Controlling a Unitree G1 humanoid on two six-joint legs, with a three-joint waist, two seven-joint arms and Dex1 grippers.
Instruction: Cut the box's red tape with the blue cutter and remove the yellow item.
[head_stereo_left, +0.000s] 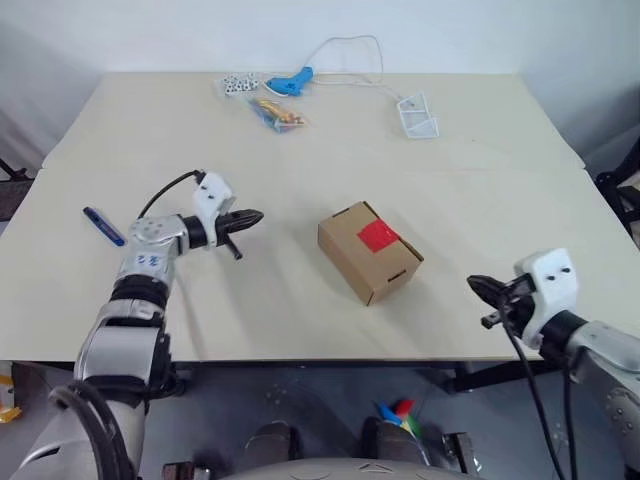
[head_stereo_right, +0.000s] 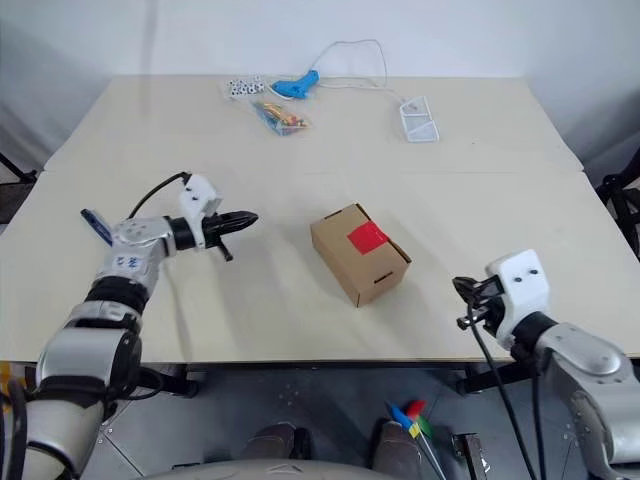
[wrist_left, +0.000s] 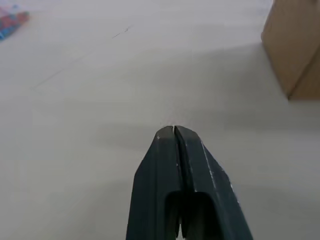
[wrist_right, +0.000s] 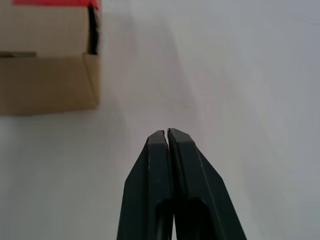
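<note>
Brown cardboard box (head_stereo_left: 368, 252), small and closed, sits near the middle of the pale beige table (head_stereo_left: 300, 150), turned at an angle to the table's edges, and I can see the bright red tape (head_stereo_left: 377, 236) patch stuck across its top. My left gripper (head_stereo_left: 250, 218) hangs over the table on the left side of the box, apart from it and pointing toward it; from the left wrist view its two black fingers (wrist_left: 190, 170) are pressed together with nothing between them, and a corner of the box shows ahead of them. My right gripper (head_stereo_left: 478, 287) is near the table's front edge on the right, well apart from the box, and its fingers (wrist_right: 187, 175) are likewise closed flat against each other, empty, with the box and a sliver of red tape showing ahead. Thin dark blue pen-like cutter (head_stereo_left: 103, 226) lies flat on the table beyond my left forearm, toward the left edge, untouched. At the far end of the table I see a light-blue corded gun-shaped tool (head_stereo_left: 289, 80), a clear packet of colourful sticks (head_stereo_left: 276, 114) just in front of it, a small black-and-white spotted packet (head_stereo_left: 238, 86) beside the tool, and a small clear open-topped tray (head_stereo_left: 418, 116) further right.
</note>
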